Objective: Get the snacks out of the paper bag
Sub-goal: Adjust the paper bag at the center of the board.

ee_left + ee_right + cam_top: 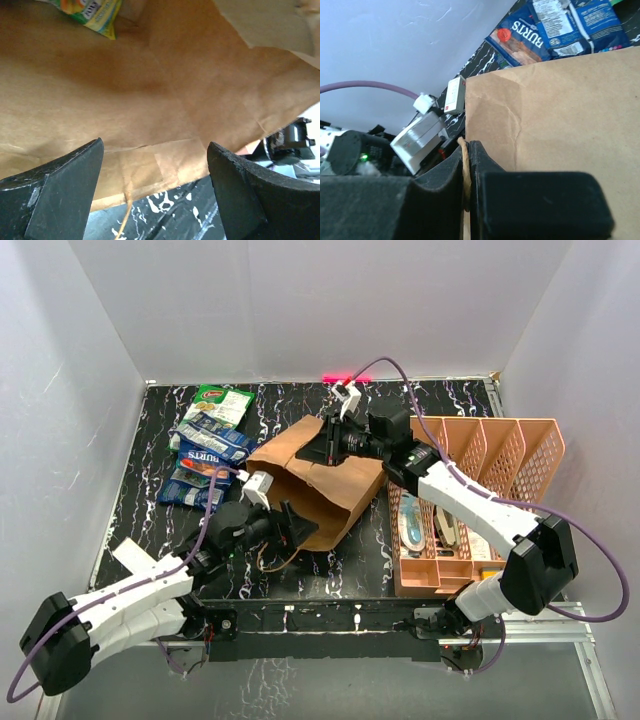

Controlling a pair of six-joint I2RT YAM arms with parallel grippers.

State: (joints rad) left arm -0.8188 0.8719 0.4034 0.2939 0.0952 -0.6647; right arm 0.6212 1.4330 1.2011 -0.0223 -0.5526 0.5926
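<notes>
The brown paper bag (322, 485) lies on its side mid-table, mouth towards the near left. My right gripper (328, 445) is at the bag's far side, shut on its twine handle (465, 167), with the bag's wall (560, 115) beside it. My left gripper (288, 524) is open and empty at the bag's mouth (155, 192). Inside the bag (150, 90) a yellow-green packet (95, 12) lies deep at the back. Four snacks lie outside at the far left: a green-white packet (222, 403), two blue packets (212, 434) and a BURTS packet (203, 462), which also shows in the right wrist view (522, 37).
A salmon-pink perforated organiser (520, 445) holding pale stationery stands at the right, close to the bag and under the right arm. White walls enclose the black marbled table (150, 480) on three sides.
</notes>
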